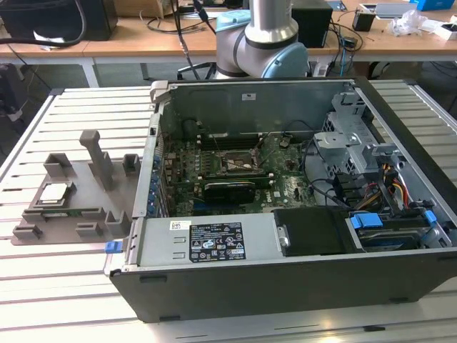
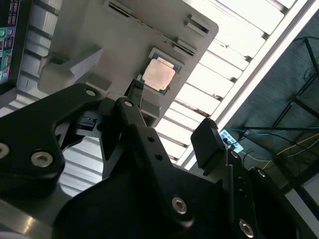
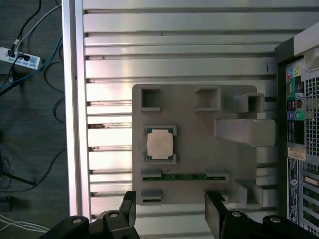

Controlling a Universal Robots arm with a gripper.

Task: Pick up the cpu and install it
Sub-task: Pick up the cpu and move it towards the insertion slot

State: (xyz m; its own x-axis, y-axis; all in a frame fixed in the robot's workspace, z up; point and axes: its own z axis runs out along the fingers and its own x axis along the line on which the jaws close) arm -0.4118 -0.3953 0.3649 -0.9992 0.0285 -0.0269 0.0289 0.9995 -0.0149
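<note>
Small flat square silvery-white cpu (image 1: 55, 192): lay in a recess of the grey plastic tray with raised blocks (image 1: 77, 206).
Tray: lay on the slatted aluminium tabletop (image 1: 64, 275), just beside the open black metal computer case (image 1: 285, 289), at the exterior view's left of it.
Dark square metal-edged socket frame (image 1: 239, 163): sat inside the case, well apart from the cpu.

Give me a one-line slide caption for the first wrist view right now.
Open gripper facing the grey tray, where the cpu sits unpicked in its recess.
</note>
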